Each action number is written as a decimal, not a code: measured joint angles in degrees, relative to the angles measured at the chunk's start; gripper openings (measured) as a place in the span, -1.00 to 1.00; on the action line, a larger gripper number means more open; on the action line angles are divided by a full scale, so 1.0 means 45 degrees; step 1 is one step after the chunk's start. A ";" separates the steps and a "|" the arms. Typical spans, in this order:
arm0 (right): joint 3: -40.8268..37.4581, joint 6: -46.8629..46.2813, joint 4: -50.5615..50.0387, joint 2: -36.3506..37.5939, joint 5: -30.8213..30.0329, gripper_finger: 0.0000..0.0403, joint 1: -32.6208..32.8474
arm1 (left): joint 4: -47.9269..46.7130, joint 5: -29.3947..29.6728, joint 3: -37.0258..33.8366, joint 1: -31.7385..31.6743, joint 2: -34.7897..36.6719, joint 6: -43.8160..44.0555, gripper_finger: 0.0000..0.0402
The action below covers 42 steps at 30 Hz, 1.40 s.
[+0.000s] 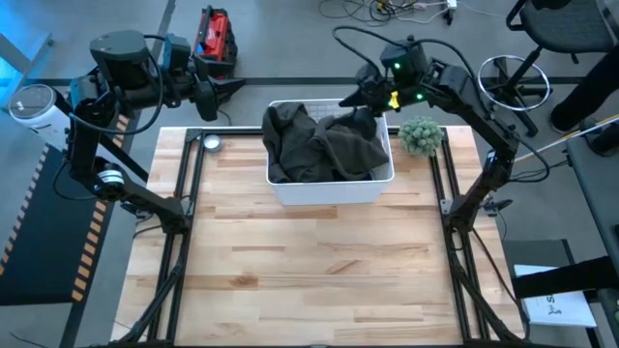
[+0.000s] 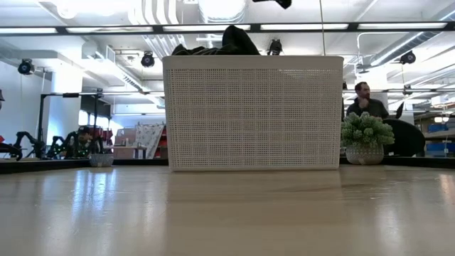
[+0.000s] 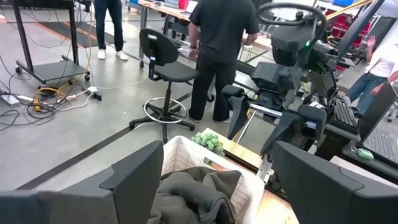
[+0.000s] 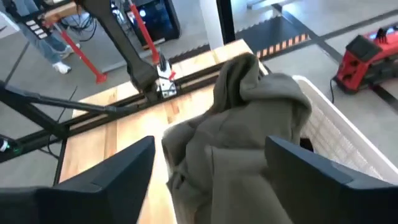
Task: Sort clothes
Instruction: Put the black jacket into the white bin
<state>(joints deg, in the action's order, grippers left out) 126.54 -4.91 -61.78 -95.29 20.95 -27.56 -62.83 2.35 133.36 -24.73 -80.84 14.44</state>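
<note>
Right now the olive-grey top (image 1: 327,142) lies heaped in the white basket (image 1: 329,188), bulging above its rim, with darker fabric (image 1: 280,130) folded beside it toward the basket's left side. The basket sits at the far middle of the wooden table (image 1: 319,261). My right gripper (image 1: 366,97) hovers just above the basket's far right corner, over the top, fingers spread wide and holding nothing. My left gripper (image 1: 224,90) waits beyond the basket's far left corner, off the table's edge, fingers also wide apart. A small potted plant (image 1: 421,134) stands just right of the basket.
</note>
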 joint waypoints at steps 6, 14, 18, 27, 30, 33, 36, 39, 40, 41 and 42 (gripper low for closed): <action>-0.0029 0.0117 0.0945 -0.0577 0.0012 -0.06 0.0030 | 0.0000 0.0000 0.0000 -0.0004 0.0053 -0.0043 0.38; -0.0042 0.0713 0.1268 -0.2167 0.0008 -0.95 0.0046 | 0.0005 0.0000 0.0000 -0.0004 0.0121 -0.0044 0.38; -0.0044 0.1056 0.1151 -0.3120 0.0010 -0.93 0.0041 | 0.0001 0.0000 0.0000 -0.0004 0.0217 -0.0044 0.42; -0.0044 0.1690 -0.0089 -0.4980 0.0014 -1.00 -0.0041 | 0.0000 0.0005 0.0000 -0.0004 0.0536 -0.0044 0.40; -0.0044 0.1681 -0.0350 -0.5325 0.0010 -1.00 -0.0079 | -0.0016 0.0010 0.0000 -0.0004 0.0618 -0.0044 0.37; -0.0044 0.1791 -0.0468 -0.5490 0.0005 -1.00 -0.0103 | -0.0057 0.0028 0.0000 -0.0004 0.0673 -0.0044 0.35; -0.0044 0.1909 -0.0558 -0.5655 0.0010 -1.00 -0.0132 | -0.0058 0.0039 0.0000 -0.0004 0.0695 -0.0041 0.35; -0.0102 0.1923 -0.0735 -0.5731 0.0001 -1.00 -0.0200 | -0.0063 0.0039 0.0000 -0.0004 0.0709 -0.0039 0.37; -0.0132 0.1923 -0.0757 -0.5731 0.0005 -1.00 -0.0217 | -0.0063 0.0043 0.0000 -0.0004 0.0722 -0.0039 0.38; -0.0141 0.1919 -0.0812 -0.5731 0.0005 -1.00 -0.0217 | -0.0071 0.0044 0.0000 -0.0004 0.0740 -0.0039 0.39; -0.0141 0.1919 -0.0870 -0.5731 0.0005 -1.00 -0.0217 | -0.0084 0.0042 0.0000 -0.0004 0.0746 -0.0039 0.40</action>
<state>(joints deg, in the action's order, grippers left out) 125.91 3.73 -65.70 -121.08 20.97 -28.53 -63.21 2.54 133.36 -24.75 -77.48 14.26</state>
